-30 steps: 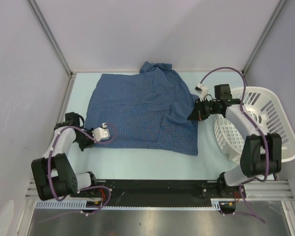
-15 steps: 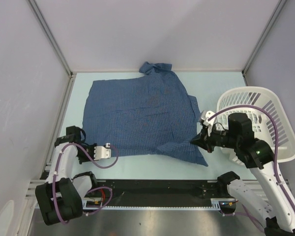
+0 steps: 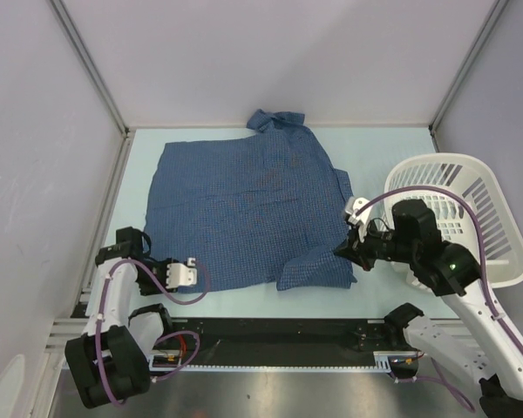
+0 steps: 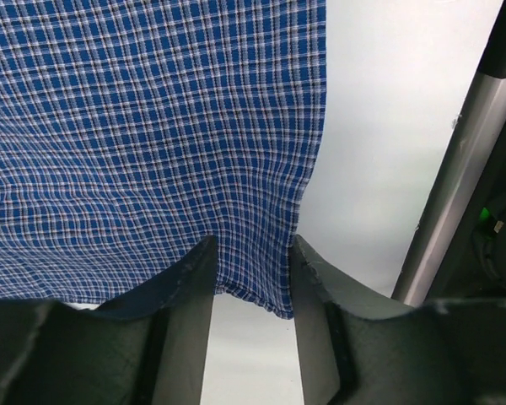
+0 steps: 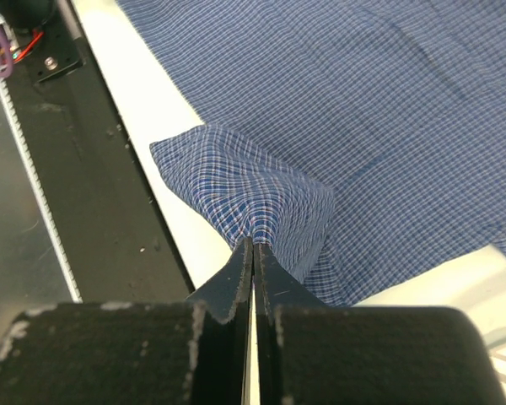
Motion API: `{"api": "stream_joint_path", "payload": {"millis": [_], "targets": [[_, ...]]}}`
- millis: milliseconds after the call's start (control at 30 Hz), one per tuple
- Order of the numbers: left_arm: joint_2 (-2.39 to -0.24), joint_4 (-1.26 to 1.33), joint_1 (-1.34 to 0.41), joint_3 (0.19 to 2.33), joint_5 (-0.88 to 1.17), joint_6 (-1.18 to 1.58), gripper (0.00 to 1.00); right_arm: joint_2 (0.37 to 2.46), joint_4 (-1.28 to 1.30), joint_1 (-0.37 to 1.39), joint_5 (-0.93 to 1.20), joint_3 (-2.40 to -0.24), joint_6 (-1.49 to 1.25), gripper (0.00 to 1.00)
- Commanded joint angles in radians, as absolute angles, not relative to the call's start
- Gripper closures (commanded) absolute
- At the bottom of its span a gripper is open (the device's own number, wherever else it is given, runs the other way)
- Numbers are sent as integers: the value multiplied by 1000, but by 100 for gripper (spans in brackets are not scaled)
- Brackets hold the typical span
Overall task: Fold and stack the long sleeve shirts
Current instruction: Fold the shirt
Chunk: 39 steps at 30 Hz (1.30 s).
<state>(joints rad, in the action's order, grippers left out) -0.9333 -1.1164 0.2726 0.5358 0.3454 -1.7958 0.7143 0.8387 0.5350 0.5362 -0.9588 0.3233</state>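
Note:
One blue checked long sleeve shirt (image 3: 244, 196) lies spread on the pale table, collar at the far side. My left gripper (image 3: 157, 264) sits at its near-left corner. In the left wrist view the jaws stand apart, and that corner of the shirt (image 4: 152, 126) lies loose between the left gripper's (image 4: 251, 257) fingers. My right gripper (image 3: 342, 250) is at the shirt's near-right corner. The right wrist view shows the right gripper (image 5: 253, 245) shut on a pinched, bunched fold of the shirt (image 5: 363, 101), lifted well off the table.
A white slatted laundry basket (image 3: 471, 170) stands at the right, just behind my right arm. Grey walls and metal posts (image 3: 91, 74) enclose the table. A black rail (image 3: 270, 331) runs along the near edge, close to both grippers.
The left gripper's jaws have opened and released the shirt's near-left corner. The right gripper pulled the near-right corner toward the near edge, then shifted slightly left, and the cloth bunched there.

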Motion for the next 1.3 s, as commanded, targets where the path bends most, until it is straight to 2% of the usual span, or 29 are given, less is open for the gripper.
{"api": "stream_joint_path", "payload": {"millis": [0, 33, 67, 167, 367, 567, 833, 1267], "targets": [[-946, -1152, 285, 543, 391, -1809, 58, 736, 770, 540, 500, -1032, 302, 100], [-951, -1152, 285, 543, 393, -1807, 60, 741, 762, 538, 491, -1034, 299, 100], [-959, -1151, 285, 546, 391, -1804, 70, 744, 749, 540, 485, -1035, 298, 100], [-976, -1157, 298, 572, 405, -1799, 89, 764, 701, 538, 450, -1058, 296, 100], [-1025, -1186, 325, 698, 466, -1758, 100, 889, 571, 487, 422, -1192, 330, 100], [-1159, -1174, 327, 905, 569, -1617, 100, 1067, 424, 376, 520, -1336, 362, 100], [-1365, -997, 319, 1141, 618, -1355, 100, 1365, 237, 284, 606, -1518, 417, 100], [-1649, -845, 279, 1288, 546, -1169, 100, 1735, 78, 250, 669, -1746, 451, 100]]}}
